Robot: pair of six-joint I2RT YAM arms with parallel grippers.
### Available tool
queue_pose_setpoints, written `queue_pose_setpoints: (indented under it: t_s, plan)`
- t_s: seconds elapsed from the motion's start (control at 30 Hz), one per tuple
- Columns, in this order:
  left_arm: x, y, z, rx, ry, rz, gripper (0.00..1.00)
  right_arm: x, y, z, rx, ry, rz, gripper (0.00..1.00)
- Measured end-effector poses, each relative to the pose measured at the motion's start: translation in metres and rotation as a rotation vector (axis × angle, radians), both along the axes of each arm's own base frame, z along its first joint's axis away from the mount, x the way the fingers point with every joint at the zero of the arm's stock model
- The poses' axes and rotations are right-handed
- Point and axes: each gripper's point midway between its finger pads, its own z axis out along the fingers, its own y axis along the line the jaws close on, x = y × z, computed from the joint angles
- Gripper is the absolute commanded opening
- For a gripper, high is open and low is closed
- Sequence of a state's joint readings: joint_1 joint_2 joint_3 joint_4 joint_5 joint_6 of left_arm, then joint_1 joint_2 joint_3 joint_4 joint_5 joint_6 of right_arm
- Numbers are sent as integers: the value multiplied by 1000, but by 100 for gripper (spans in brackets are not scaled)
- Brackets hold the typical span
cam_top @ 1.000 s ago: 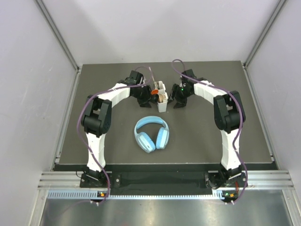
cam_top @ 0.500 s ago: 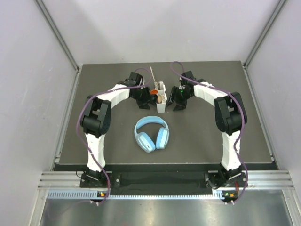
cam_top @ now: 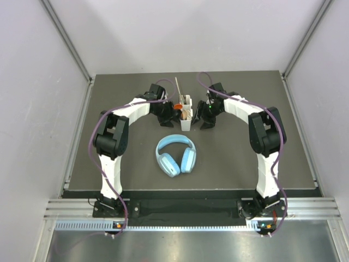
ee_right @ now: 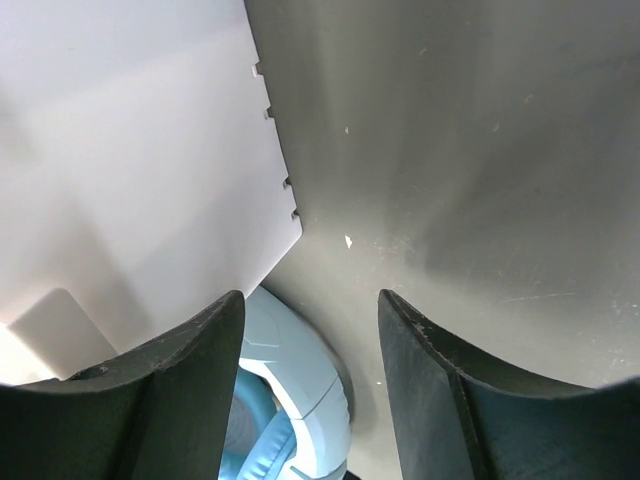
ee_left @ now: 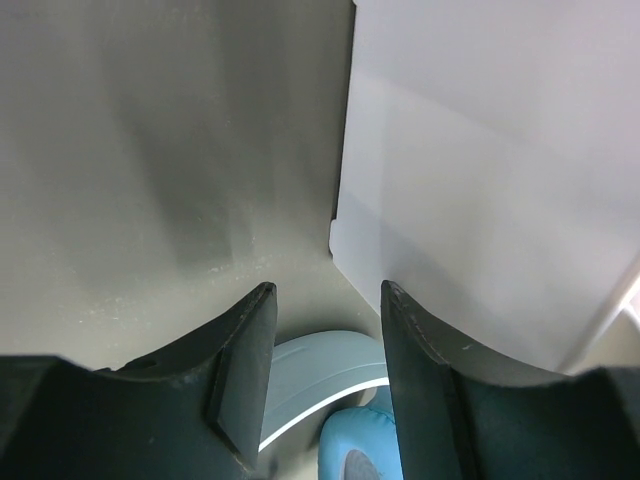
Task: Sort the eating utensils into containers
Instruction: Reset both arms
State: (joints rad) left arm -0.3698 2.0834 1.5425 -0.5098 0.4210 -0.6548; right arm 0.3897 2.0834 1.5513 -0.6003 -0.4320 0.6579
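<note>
The white caddy (cam_top: 186, 119) stands at the middle of the dark table. Utensils stick out of it: an orange-red spoon (cam_top: 178, 105), a wooden-handled piece (cam_top: 187, 113) and a thin pale handle (cam_top: 177, 86). My left gripper (cam_top: 167, 115) sits close to its left side and my right gripper (cam_top: 207, 118) close to its right side. In the left wrist view the left gripper (ee_left: 325, 292) is open and empty, with the caddy wall (ee_left: 480, 180) on the right. In the right wrist view the right gripper (ee_right: 310, 300) is open and empty beside the caddy wall (ee_right: 130, 150).
Light-blue headphones (cam_top: 175, 155) lie on the table just in front of the caddy, and show between the fingers in both wrist views (ee_left: 320, 365) (ee_right: 290, 390). Grey walls enclose the table on three sides.
The caddy has shifted slightly and stands straighter, and a thin handle still rises above it. Both grippers stay at its sides.
</note>
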Motion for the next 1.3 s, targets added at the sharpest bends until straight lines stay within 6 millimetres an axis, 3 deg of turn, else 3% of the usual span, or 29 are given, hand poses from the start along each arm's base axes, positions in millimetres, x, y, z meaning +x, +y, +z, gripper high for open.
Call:
queue_pose_setpoints:
  t_s: [0.27, 0.43, 0.5, 0.67, 0.83, 1.1, 1.3]
  plan:
    - [0, 4, -2, 20, 2, 8, 53, -5, -4, 0, -14, 24, 7, 59]
    - [7, 14, 6, 31, -21, 37, 53, 15, -20, 15, -24, -12, -21, 59]
    - [13, 26, 11, 48, -31, 67, 53, 29, -34, 24, -32, -40, -50, 59]
    - [40, 81, 37, 149, -101, 186, 53, 61, -85, 43, -103, -118, -109, 59]
    - [45, 117, 59, 219, -150, 245, 53, 64, -111, 50, -190, -166, -84, 60]
    - [33, 117, 55, 227, -108, 241, 53, 50, -127, 56, -301, -216, -12, 61]
    - [33, 115, 56, 216, -87, 253, 53, 52, -139, 64, -347, -246, -14, 61]
